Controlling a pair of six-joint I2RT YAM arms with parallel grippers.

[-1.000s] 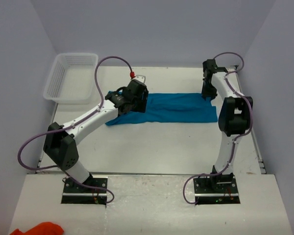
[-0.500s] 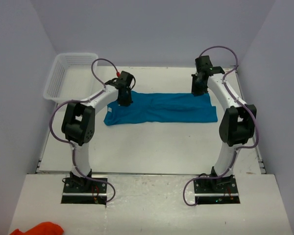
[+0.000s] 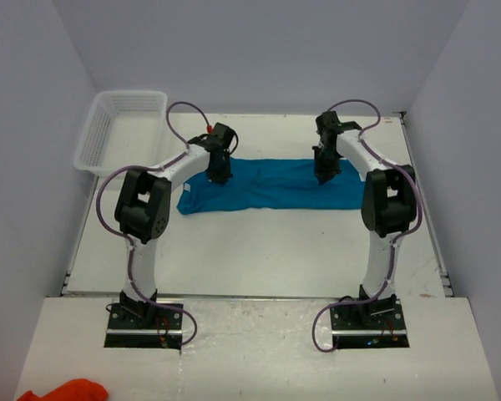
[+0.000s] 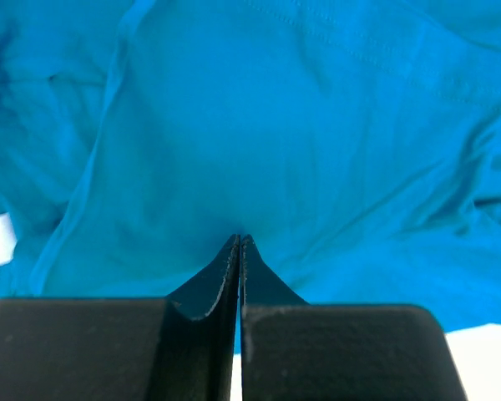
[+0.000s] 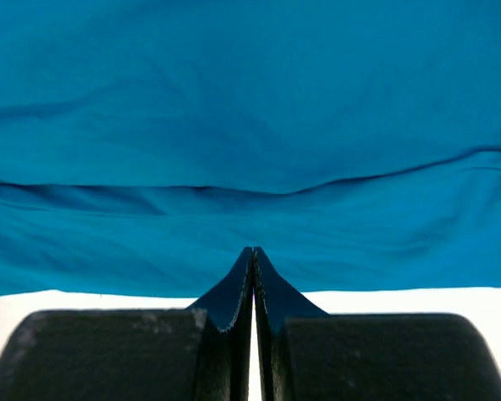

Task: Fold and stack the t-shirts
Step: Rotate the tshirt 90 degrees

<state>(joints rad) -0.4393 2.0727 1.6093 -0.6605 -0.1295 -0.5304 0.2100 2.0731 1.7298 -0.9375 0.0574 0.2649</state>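
A teal-blue t-shirt (image 3: 271,185) lies as a long folded band across the far middle of the white surface (image 3: 259,251). A white mesh basket (image 3: 121,129) sits far left. The left gripper (image 3: 220,174) and right gripper (image 3: 324,174) point down onto the band. Their fingers (image 4: 209,284) are pressed together at the cloth, and I cannot tell if fabric is caught between them. If they grip only the top layer, or nothing, lifting could undo the fold or slip off.

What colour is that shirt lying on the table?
Plain teal-blue; the t-shirt shows best in the right wrist view.
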